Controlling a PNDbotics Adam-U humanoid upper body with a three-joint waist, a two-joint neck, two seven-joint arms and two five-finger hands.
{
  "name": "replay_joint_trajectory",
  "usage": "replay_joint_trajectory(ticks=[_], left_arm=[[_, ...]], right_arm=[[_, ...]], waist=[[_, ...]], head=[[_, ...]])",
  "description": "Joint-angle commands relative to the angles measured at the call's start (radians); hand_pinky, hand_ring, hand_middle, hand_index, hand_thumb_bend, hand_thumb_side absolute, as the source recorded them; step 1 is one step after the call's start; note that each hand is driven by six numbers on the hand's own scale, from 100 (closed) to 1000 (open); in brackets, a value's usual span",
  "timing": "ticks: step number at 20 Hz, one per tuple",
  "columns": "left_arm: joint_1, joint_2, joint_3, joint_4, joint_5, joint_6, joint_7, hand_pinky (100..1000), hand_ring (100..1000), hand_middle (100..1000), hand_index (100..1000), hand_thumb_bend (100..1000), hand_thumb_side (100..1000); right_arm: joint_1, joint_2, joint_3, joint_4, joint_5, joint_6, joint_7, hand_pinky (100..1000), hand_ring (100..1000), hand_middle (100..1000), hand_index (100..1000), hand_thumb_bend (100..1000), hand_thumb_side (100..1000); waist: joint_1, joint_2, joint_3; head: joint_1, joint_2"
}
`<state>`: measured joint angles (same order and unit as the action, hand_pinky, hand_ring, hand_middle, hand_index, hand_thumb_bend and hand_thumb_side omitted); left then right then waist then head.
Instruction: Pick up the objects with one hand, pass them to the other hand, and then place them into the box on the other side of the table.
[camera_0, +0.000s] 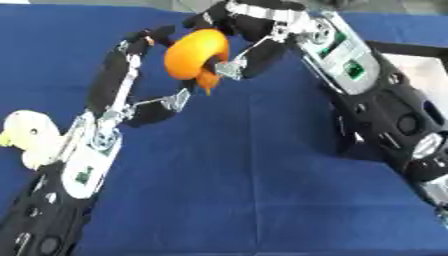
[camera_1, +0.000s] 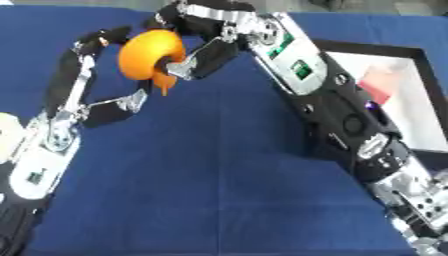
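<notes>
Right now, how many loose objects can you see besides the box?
3: an orange object held between both hands mid-table, a pale yellow object at the left edge, and a pink-red object in the box. Arms may hide others.

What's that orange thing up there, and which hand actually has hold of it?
A rounded orange object sits between both hands: the right hand curls round its right side, the left hand touches its left side.

Both head eyes look steeply down, close over the blue table (camera_0: 227, 190), sharing nearly everything.

Both arms reach forward and meet above the table (camera_0: 219, 190). The left robot hand (camera_0: 144, 75) and the right robot hand (camera_0: 241, 37) both curl fingers around the orange object (camera_0: 194, 52).
</notes>
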<state>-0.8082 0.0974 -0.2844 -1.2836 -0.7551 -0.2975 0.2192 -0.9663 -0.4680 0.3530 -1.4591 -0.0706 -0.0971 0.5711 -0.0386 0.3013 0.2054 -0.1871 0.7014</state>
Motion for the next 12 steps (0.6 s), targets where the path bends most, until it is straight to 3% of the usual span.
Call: replay_joint_trajectory(ticks=[1,2,5,6,7,9,12], left_arm=[[-0.011,0.017,0.005,-0.019,0.015,0.005,-0.036,895,783,679,919,454,835],[-0.009,0.019,0.005,-0.023,0.016,0.003,-0.041,897,788,683,919,492,929],[-0.004,0.029,0.007,-0.028,0.023,-0.003,-0.045,900,793,686,920,573,1000],[0.0,0.034,0.008,-0.028,0.025,-0.003,-0.045,900,794,687,920,537,1000],[0.005,0.042,0.009,-0.026,0.027,0.0,-0.047,900,795,687,919,567,1000],[0.017,0.067,0.013,-0.027,0.032,0.008,-0.047,898,794,685,916,536,988],[0.037,0.127,0.012,-0.032,0.051,0.014,-0.056,886,788,685,904,399,903]], right_arm=[[-0.011,-0.036,-0.013,-0.029,0.006,-0.017,-0.026,916,1000,578,512,100,100],[-0.01,-0.041,-0.015,-0.028,0.008,-0.021,-0.032,914,1000,576,511,100,100],[-0.007,-0.056,-0.021,-0.03,0.008,-0.03,-0.05,909,1000,574,508,100,100],[-0.005,-0.064,-0.023,-0.031,0.007,-0.033,-0.056,908,1000,573,508,100,100],[-0.002,-0.075,-0.026,-0.032,0.006,-0.036,-0.062,907,1000,574,508,100,100],[0.01,-0.108,-0.036,-0.039,-0.004,-0.045,-0.075,904,1000,574,508,100,100],[0.048,-0.184,-0.062,-0.062,-0.031,-0.052,-0.095,908,1000,582,518,100,100]], waist=[[0.004,-0.028,-0.002],[0.005,-0.029,-0.003],[0.007,-0.031,-0.007],[0.008,-0.032,-0.009],[0.009,-0.034,-0.012],[0.011,-0.039,-0.018],[0.015,-0.047,-0.026]], head=[[-0.003,0.001],[-0.004,0.002],[-0.006,0.005],[-0.006,0.006],[-0.006,0.008],[-0.008,0.012],[-0.018,0.017]])
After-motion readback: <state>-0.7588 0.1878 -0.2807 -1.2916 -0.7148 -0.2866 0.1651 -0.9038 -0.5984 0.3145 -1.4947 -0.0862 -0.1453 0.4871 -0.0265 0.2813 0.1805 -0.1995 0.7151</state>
